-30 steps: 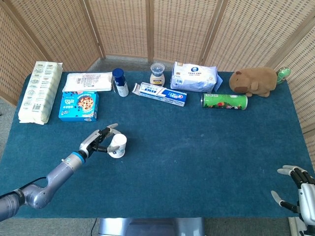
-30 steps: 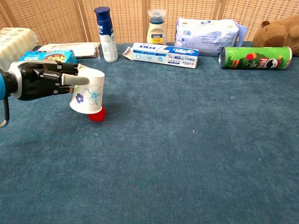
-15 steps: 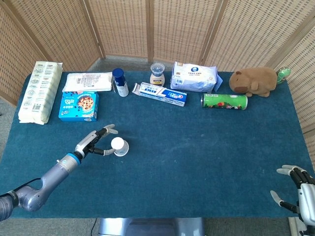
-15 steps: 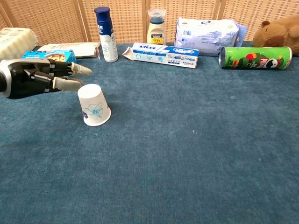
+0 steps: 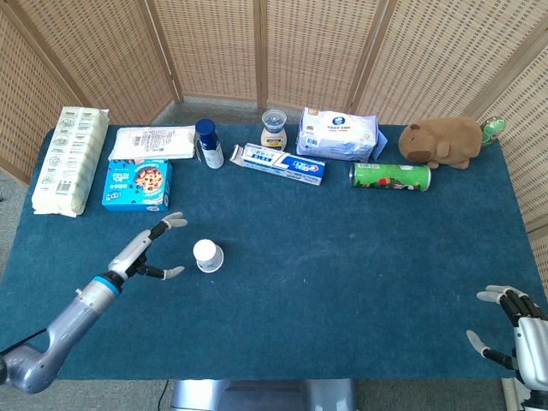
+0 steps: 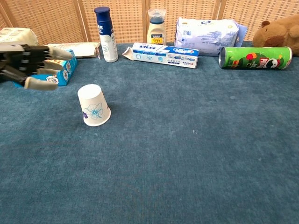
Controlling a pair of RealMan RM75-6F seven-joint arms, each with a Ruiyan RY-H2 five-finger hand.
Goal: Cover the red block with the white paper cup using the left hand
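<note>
The white paper cup with a blue flower print stands upside down on the blue table cloth. No part of the red block shows in either view. My left hand hovers to the left of the cup, apart from it, fingers spread and holding nothing. At the table's near right corner my right hand hovers with its fingers apart and nothing in it; only the head view shows it.
Along the back stand a blue bottle, a small jar, a toothpaste box, a wipes pack, a green can lying down and a plush animal. A cookie box lies behind my left hand.
My left hand set the cup down over the red block, let go and drew back to the left. The cup now stands alone.
</note>
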